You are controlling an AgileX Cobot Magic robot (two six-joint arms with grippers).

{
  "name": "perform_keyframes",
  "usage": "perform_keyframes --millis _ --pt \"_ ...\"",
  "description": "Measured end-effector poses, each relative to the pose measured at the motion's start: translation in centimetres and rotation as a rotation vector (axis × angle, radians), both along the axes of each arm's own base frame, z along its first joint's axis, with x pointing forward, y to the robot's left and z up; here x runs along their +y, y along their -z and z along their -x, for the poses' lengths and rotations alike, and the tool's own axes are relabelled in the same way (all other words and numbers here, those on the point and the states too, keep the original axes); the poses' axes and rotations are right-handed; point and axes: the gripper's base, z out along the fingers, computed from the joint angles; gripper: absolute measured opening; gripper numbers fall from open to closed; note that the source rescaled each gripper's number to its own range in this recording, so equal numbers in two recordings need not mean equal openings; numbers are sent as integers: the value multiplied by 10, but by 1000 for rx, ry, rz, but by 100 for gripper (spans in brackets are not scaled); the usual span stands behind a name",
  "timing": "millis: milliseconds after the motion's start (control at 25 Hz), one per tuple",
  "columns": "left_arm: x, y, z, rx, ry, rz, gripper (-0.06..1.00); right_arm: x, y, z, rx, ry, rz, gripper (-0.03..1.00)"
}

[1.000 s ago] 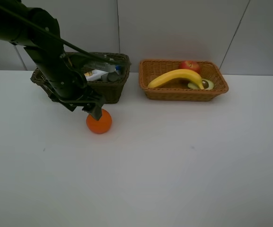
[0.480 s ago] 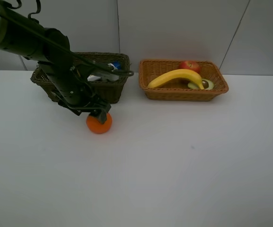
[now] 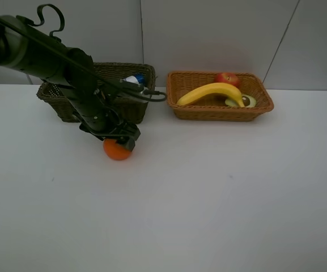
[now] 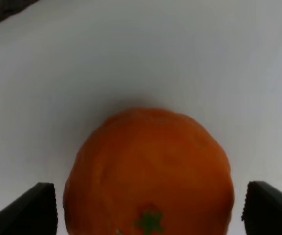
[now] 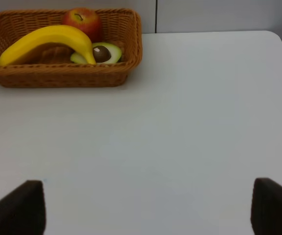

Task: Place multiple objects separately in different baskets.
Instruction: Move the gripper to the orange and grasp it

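Observation:
An orange (image 3: 117, 151) (image 4: 148, 171) lies on the white table in front of the dark basket (image 3: 134, 109). My left gripper (image 3: 123, 141) (image 4: 148, 211) is lowered over the orange, open, with one fingertip (image 4: 33, 210) on either side of it and small gaps showing. The orange-tan basket (image 3: 220, 111) (image 5: 62, 76) holds a banana (image 3: 211, 90) (image 5: 48, 41), a red apple (image 3: 226, 78) (image 5: 82, 19) and an avocado half (image 3: 243, 101) (image 5: 99, 53). A white blue-capped tube (image 3: 133, 80) shows in the dark basket. My right gripper (image 5: 145, 210) hangs open over bare table, outside the exterior high view.
The left arm (image 3: 55, 59) stretches across the dark basket and hides most of its contents. The two baskets stand side by side at the back of the white table (image 3: 208, 192), near the wall.
My left arm has swung lower and to the right, bringing the gripper down over the orange. The orange and the right arm have not moved.

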Motion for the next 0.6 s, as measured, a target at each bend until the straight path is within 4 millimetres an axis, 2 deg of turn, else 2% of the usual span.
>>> perform_keyframes --millis 600 --pt "-1 -1 -2 -23 -2 9 100 0 0 0 0 0 0 81"
